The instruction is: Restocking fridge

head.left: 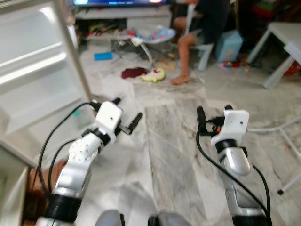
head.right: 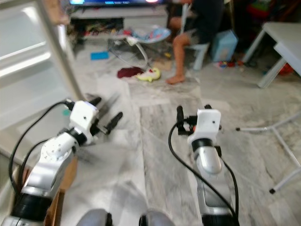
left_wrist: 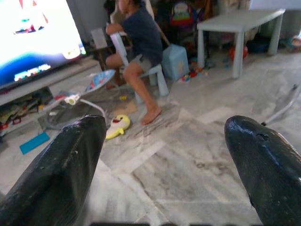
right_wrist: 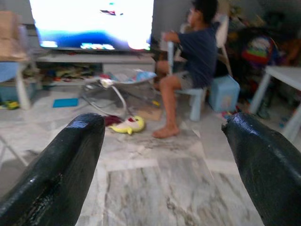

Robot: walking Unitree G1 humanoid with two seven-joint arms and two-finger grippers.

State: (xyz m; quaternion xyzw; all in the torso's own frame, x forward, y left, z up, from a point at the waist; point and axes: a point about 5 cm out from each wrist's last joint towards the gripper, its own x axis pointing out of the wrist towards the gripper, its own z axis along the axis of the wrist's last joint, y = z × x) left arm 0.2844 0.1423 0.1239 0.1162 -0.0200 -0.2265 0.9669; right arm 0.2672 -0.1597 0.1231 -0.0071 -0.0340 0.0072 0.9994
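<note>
The fridge door [head.left: 37, 75] stands open at the left, its white inner shelves bare. My left gripper [head.left: 127, 108] is held up just right of the door's edge, open, with nothing between its fingers [left_wrist: 56, 174]. My right gripper [head.left: 214, 109] is raised over the marble floor at mid right, also open and holding nothing, its fingers [right_wrist: 61, 165] spread wide. No food or drink item can be made out in either gripper or on the floor near them.
A person [head.left: 202, 28] sits on a small chair at the back. A yellow toy [head.left: 154, 75], a red cloth [head.left: 133, 72] and a baby bouncer [head.left: 150, 36] lie ahead. A white table [head.left: 287, 40] and thin white legs [head.left: 287, 141] stand right. A cardboard box [head.left: 35, 186] sits lower left.
</note>
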